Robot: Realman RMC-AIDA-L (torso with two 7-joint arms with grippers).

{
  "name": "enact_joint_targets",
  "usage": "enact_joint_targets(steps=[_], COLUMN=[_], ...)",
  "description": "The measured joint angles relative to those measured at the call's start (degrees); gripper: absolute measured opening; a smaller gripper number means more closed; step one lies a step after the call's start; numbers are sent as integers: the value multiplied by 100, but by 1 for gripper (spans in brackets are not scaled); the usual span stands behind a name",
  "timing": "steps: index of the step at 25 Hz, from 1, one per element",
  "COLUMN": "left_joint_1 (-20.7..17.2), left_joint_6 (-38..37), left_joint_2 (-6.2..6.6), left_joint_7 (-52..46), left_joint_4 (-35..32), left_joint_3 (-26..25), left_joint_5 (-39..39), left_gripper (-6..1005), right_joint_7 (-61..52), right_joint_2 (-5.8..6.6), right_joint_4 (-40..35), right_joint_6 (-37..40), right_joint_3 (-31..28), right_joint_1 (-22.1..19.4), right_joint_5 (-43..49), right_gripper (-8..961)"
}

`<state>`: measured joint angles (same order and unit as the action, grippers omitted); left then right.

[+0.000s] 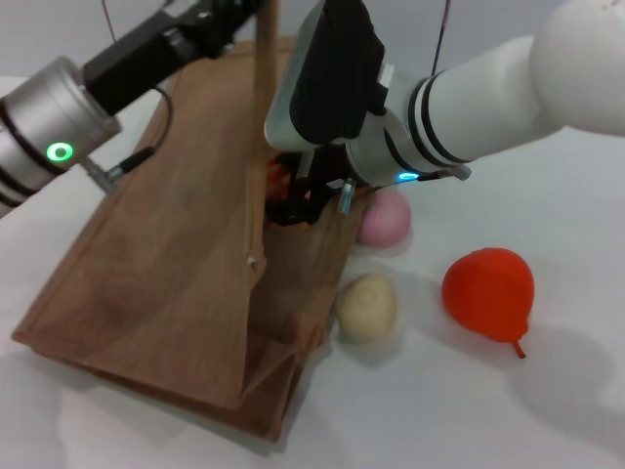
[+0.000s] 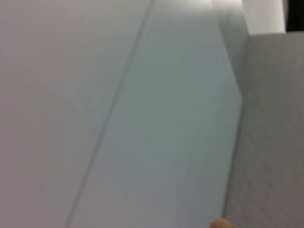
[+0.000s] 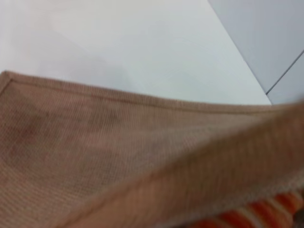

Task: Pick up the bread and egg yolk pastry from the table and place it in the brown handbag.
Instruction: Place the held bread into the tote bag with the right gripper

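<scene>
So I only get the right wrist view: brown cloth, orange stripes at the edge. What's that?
Observer: The cloth is the handbag; the stripes are the bread, at the right hand in the bag's mouth.
Visitor: Is the pastry in too?
Observer: No, the pastry lies on the table beside the bag.
Visitor: And the other arm?
Observer: The left hand is up by the bag's raised handle.

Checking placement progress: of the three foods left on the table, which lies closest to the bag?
The egg yolk pastry, the cream ball: it touches the brown handbag. The pink ball lies beside it; the orange-red fruit farthest.
</scene>
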<state>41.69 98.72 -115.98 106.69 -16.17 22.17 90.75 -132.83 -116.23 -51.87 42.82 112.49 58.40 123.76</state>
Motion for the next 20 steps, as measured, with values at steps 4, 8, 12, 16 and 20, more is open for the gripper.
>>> enact_joint_targets(steps=[4, 8, 12, 16, 20], left_joint_1=[-163, -345, -552, -738, -952], left_joint_6=[8, -16, -50, -111, -196], left_joint_2=[-7, 13, 15, 0, -23], left_joint_7=[47, 75, 185, 315, 432], left_joint_4=[-3, -10, -10, -9, -2], left_joint_3=[-229, -284, -299, -552, -922], left_joint_5=[168, 374, 673, 787, 793], left_gripper=[150, 151, 151, 152, 152], right_joint_7=[260, 337, 424, 509, 680], right_joint_2=[-2, -3, 11, 34, 62], right_joint_4=[-38, -245, -615, -1165, -1713], right_joint_6=[-322, -526, -469, -418, -127], right_joint_3=[134, 278, 366, 381, 94], right_joint_1=[-159, -386, -640, -1061, -1485], right_joint_5=[-12, -31, -34, 0, 24], right_gripper=[618, 718, 819, 816, 815])
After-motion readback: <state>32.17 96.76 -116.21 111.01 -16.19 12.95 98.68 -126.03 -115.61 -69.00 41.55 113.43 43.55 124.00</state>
